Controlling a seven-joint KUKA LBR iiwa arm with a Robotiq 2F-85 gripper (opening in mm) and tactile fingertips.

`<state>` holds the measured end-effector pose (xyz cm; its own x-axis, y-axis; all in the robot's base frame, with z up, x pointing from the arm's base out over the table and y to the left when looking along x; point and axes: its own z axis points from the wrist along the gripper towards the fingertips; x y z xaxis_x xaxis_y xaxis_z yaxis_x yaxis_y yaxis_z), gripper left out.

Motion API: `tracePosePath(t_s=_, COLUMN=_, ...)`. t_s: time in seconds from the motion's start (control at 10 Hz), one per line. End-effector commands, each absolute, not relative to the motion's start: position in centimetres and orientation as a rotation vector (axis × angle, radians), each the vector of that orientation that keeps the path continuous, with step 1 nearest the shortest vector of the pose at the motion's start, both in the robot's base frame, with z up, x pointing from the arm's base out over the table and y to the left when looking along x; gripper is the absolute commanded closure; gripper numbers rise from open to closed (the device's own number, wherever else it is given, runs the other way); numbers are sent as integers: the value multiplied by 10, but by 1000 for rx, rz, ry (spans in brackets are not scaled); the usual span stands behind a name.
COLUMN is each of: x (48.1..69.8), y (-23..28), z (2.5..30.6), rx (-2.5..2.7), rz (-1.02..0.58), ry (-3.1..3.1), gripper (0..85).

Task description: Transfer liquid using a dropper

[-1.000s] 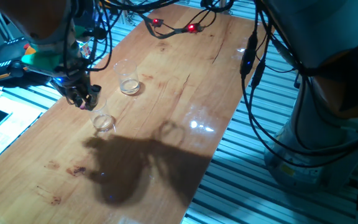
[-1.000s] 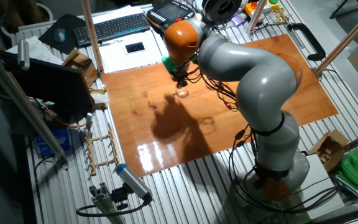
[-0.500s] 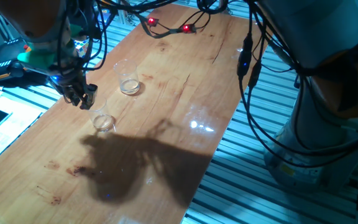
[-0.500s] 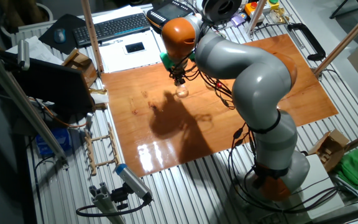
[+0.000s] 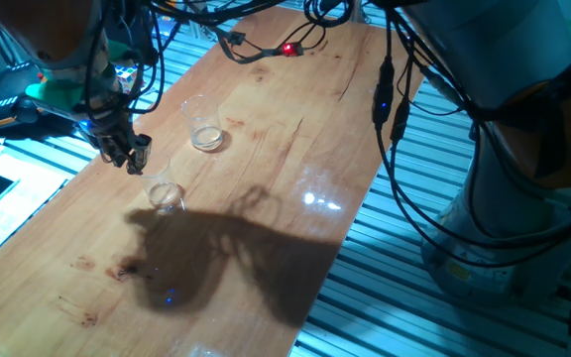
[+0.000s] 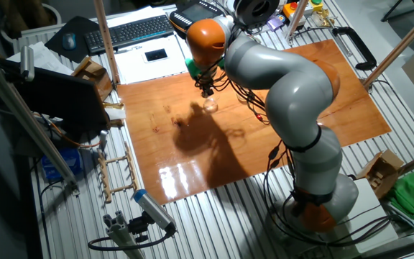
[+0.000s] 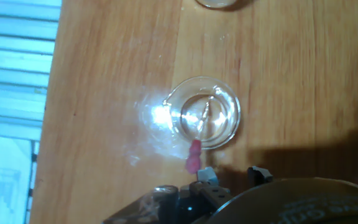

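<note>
The dropper (image 7: 195,155) has a red-pink bulb just in front of my fingers, and its clear tube (image 7: 204,117) points down into a clear glass (image 7: 204,113). My gripper (image 7: 232,177) is shut on the dropper, directly above and slightly left of that glass (image 5: 165,194). In the fixed views the gripper (image 5: 127,152) hovers near the table's left edge, and the dropper is too small to make out there. A second glass (image 5: 205,135) stands farther back with a faint yellowish layer of liquid (image 5: 206,140) at its bottom. In the near glass the liquid is barely visible.
The wooden table (image 5: 295,149) has its left edge close to the gripper, with ribbed metal beyond it. Black cables (image 5: 395,89) with small red lights hang over the far end. The arm's shadow (image 5: 216,258) covers the near middle. A keyboard (image 6: 131,30) lies beyond the table.
The gripper has shifted slightly toward the table's left edge above the near glass. The hanging cables with red lights have swung a little. Both glasses stayed put.
</note>
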<state>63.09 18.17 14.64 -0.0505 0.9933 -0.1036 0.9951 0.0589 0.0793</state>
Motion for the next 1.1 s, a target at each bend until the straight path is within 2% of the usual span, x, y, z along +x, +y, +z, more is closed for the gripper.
tracePosePath(t_s=0.0, x=632, y=181, z=143, rx=2070, rz=-17, ry=2187, gripper=497)
tracePosePath(t_s=1.0, x=633, y=182, z=127, rx=2064, rz=-12, ry=2176, gripper=513)
